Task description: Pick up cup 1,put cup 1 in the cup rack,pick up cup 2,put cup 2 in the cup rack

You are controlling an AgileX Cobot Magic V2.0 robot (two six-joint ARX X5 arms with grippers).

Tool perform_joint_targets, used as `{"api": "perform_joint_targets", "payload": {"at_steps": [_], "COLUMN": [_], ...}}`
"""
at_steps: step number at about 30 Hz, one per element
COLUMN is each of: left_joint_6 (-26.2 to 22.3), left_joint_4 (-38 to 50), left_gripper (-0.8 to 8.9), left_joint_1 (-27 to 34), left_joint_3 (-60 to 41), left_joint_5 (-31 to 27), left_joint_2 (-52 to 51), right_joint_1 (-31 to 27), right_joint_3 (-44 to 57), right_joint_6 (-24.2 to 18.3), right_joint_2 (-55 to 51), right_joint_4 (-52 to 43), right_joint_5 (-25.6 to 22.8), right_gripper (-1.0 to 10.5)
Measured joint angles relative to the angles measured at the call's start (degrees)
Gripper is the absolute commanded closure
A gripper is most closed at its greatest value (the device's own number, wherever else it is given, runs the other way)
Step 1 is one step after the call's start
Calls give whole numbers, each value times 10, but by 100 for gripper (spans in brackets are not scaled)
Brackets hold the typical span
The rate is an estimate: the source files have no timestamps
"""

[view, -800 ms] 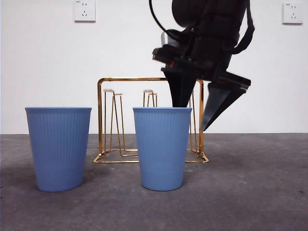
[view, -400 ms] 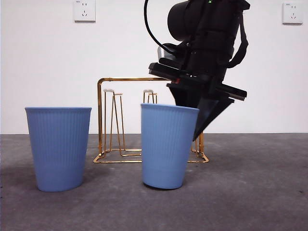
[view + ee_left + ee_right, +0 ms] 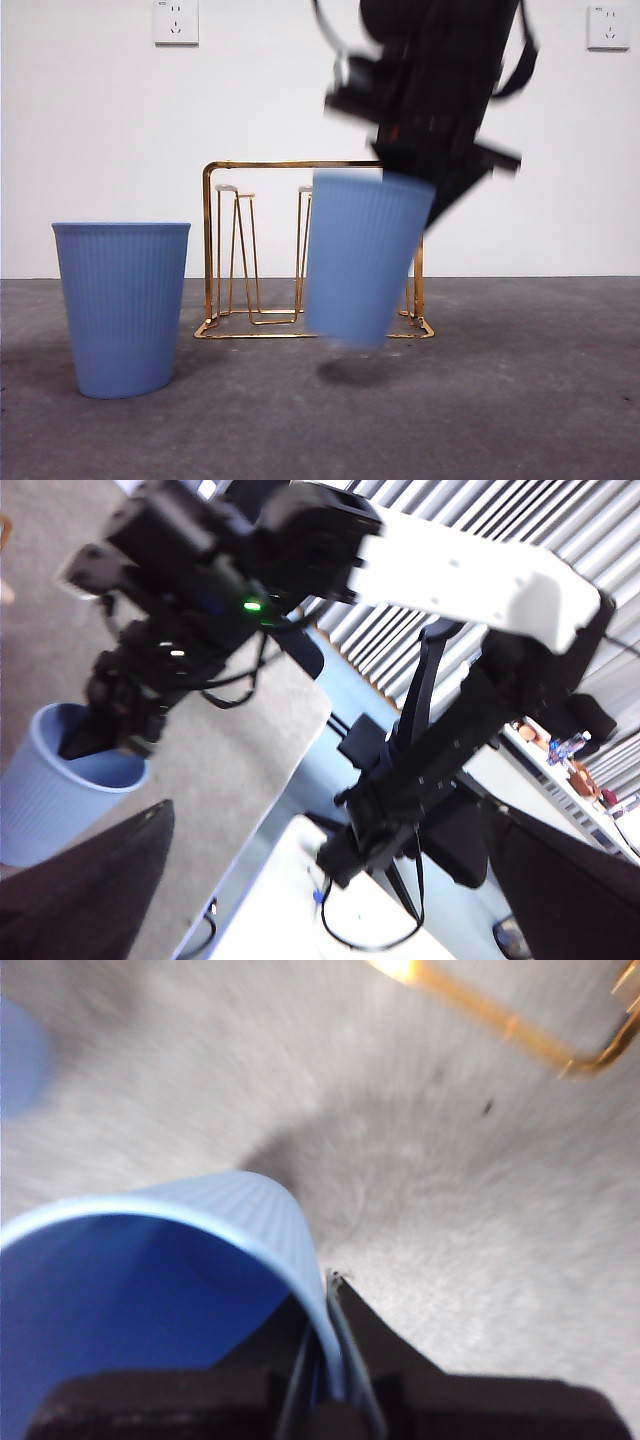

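Cup (image 3: 365, 255) hangs tilted, rim pinched in right hand (image 3: 328, 1335).

The lifted blue cup (image 3: 366, 258) and the right gripper (image 3: 425, 195) clamping its rim are smeared by motion blur in the front view, so the ribbing and jaw edges are soft. The cup hides the right-hand part of the cup rack (image 3: 258, 242), and the arm is cut off by the top edge. In the right wrist view the picture's edges crop the cup (image 3: 150, 1300), and the table (image 3: 450, 1190) is blurred.
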State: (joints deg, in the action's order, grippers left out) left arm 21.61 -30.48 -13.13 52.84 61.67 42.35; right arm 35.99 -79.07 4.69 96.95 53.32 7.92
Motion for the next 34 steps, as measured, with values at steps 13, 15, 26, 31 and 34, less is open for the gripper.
{"api": "perform_joint_targets", "payload": {"at_steps": [13,15,26,31,34], "left_joint_6": [242,272,347,351,351], "left_joint_4": [381,443,811,903,930], "left_gripper": [157,157,157,157,157], "left_joint_1": [-58,-84,-275,-312,-325], "left_joint_3": [0,0,0,0,12], "left_joint_5": [-72,-114,-338,-404,-428], "left_joint_2": [45,59,205,269,302], "right_joint_1": [0,0,0,0,0], "right_joint_3": [0,-1,-7,-5,-5], "right_joint_6": [3,3,3,5,6], "right_joint_2": [-377,-424,-465,-438,-427], "right_joint_4": [-206,-260,-395,-396,-397], "right_joint_5": [-9,-19,-19,-7,9], "right_gripper": [958,958,958,958,958]}}
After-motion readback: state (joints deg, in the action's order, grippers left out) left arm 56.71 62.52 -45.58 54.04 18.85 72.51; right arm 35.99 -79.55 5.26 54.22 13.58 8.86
